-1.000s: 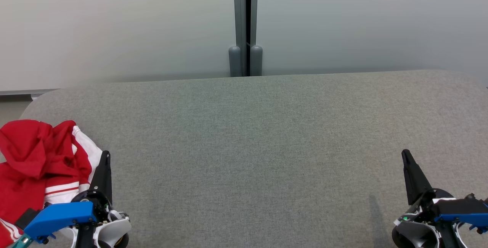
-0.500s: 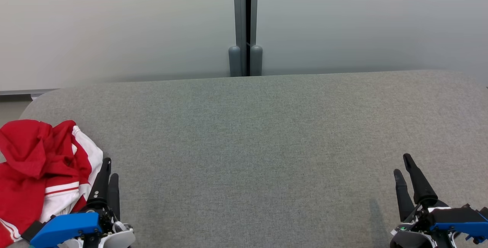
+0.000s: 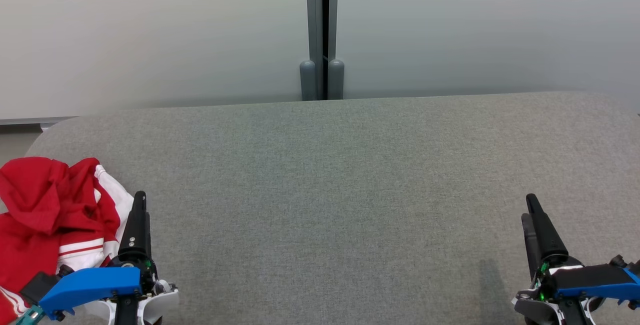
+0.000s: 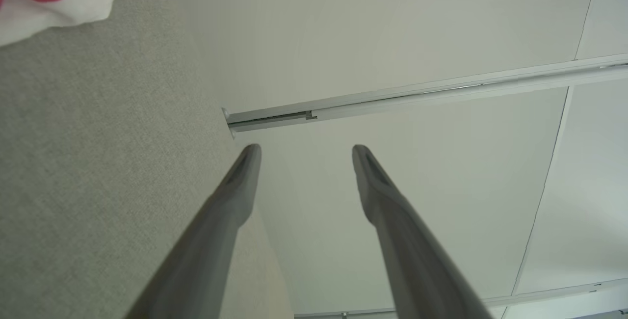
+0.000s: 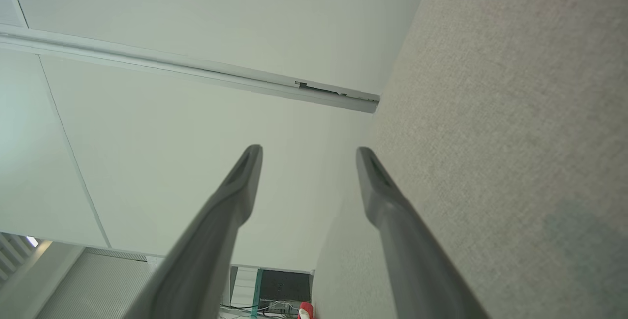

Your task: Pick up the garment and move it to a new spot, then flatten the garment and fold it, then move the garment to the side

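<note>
We see the left gripper point(image 4: 304, 148) wide open with nothing between its fingers, sitting just beside the right edge of the garment point(image 3: 45, 205), which is a crumpled red and white heap at the near left end of the grey table point(image 3: 330, 190). The right gripper point(image 5: 308, 149) is wide open too and holds nothing; we place it over bare table at the near right, well apart from the garment. Both point toward the pale wall point(image 3: 150, 30).
</note>
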### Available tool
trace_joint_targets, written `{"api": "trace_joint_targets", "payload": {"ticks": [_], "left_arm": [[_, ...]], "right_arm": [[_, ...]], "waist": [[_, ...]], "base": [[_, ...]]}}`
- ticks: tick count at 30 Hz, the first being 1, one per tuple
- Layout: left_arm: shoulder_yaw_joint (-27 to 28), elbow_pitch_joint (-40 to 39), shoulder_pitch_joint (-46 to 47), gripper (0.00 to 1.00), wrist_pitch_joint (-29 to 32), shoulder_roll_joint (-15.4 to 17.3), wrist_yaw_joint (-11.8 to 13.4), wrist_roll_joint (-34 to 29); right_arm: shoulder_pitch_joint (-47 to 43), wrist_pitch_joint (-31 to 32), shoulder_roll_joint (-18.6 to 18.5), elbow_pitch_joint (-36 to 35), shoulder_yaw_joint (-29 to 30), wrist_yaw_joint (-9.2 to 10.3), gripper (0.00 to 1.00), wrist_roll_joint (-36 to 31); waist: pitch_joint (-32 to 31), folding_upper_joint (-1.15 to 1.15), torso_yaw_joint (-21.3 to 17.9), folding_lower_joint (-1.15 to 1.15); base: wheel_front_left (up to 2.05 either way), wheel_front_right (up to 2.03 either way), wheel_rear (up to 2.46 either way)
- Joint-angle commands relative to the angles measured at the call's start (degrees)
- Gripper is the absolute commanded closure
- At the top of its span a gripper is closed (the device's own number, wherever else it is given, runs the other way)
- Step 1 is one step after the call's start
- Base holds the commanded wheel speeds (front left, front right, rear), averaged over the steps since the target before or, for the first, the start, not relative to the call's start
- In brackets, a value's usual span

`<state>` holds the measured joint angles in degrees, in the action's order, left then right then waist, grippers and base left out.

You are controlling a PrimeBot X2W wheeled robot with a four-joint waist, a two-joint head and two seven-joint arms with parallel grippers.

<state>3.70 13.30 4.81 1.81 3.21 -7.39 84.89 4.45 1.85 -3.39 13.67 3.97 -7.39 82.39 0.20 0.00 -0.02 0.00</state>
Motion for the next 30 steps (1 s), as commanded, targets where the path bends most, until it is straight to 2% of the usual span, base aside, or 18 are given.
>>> {"api": "trace_joint_targets", "payload": {"ticks": [1, 8, 30], "left_arm": [[-0.17, -1.72, 1.75, 0.0, -0.72, 0.45, -0.07, -2.73], [-1.38, -2.83, 1.49, 0.0, -2.39, 1.06, -0.07, -11.84], [-6.1, -2.08, -0.17, 0.0, -6.72, 3.01, -0.1, -37.54]], "right_arm": [[1.54, -0.77, -0.76, -1.48, -0.13, -0.09, 0.0, -3.29], [1.27, -2.44, -1.01, -2.91, -0.57, -0.1, 0.0, -14.15], [0.1, -6.77, -1.8, -3.8, -2.57, -0.11, 0.0, -40.41]], "waist": [[-0.01, 0.0, -0.01, 0.0], [-0.07, 0.0, 0.02, 0.0], [-0.71, 0.0, -0.04, 0.0]], "base": [[0.0, 0.0, 0.0], [0.0, 0.0, 0.0], [0.0, 0.0, 0.0]]}}
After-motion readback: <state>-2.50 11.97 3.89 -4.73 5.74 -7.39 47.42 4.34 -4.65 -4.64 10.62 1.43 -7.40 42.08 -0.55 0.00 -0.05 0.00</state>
